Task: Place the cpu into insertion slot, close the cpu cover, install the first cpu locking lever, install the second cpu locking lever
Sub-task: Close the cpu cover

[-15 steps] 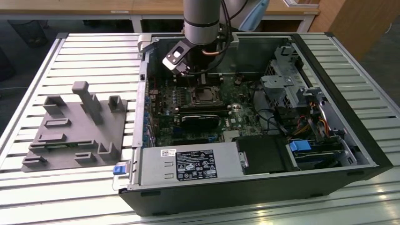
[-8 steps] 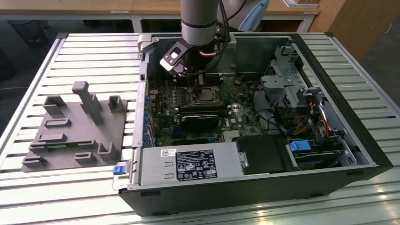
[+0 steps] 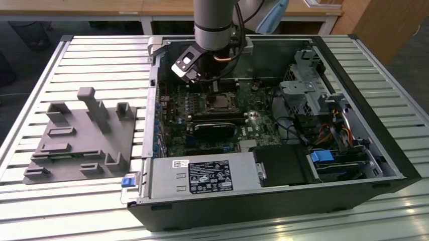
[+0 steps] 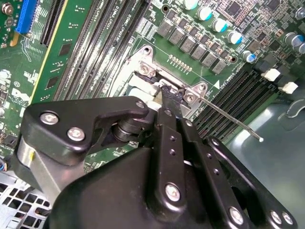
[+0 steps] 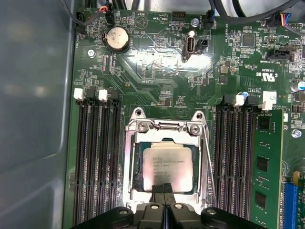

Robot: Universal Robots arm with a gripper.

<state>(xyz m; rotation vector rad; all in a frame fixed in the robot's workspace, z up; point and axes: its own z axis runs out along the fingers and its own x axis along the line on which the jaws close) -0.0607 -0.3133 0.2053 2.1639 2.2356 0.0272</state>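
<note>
- Silvery flat cpu [image 5: 167, 164] seated in dark square insertion slot [image 5: 138, 168], metal-frame cpu cover [image 5: 129, 162] down over it.
- Black fingers [image 5: 158, 188] together, tips at cover edge.

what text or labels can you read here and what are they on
Nothing can be quoted safely.
Label on the power supply: print too small to read.
Top of the cpu: several fine lines, not legible.
Green circuit board: white markings, too small to read.
</note>
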